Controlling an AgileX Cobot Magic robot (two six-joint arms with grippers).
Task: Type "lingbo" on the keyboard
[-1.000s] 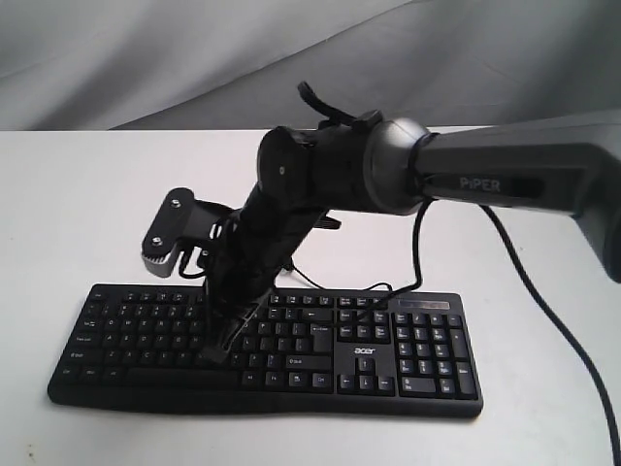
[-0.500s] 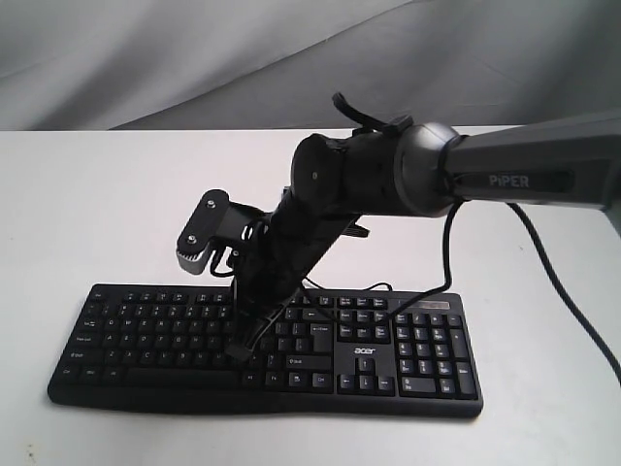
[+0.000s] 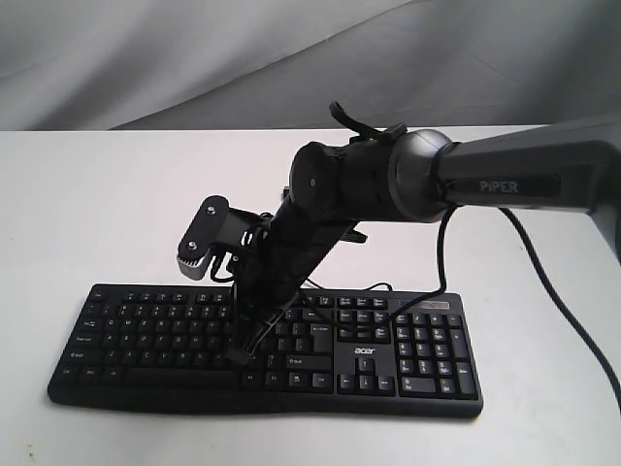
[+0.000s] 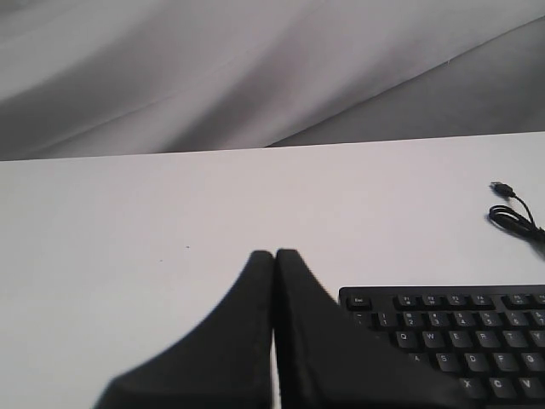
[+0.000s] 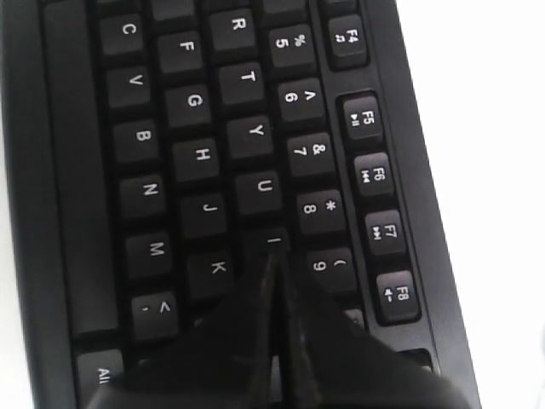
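Pinching shut into one narrow stylus, right gripper (image 5: 272, 257) is aiming at the I key (image 5: 261, 241) of the keyboard (image 3: 388, 359), lower centre; left gripper (image 4: 274, 254), also closed, is hanging clear.

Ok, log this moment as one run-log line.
task: type lingbo | right fingers: shut, tips at I key of wide black plastic keyboard | left fingers: shut, over white table beside keyboard

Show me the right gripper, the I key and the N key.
right gripper (image 5: 273, 271), right wrist view, where the shut fingertips meet.
I key (image 5: 266, 240), right wrist view, key cap beside its legend.
N key (image 5: 150, 192), right wrist view, middle of the key cap.
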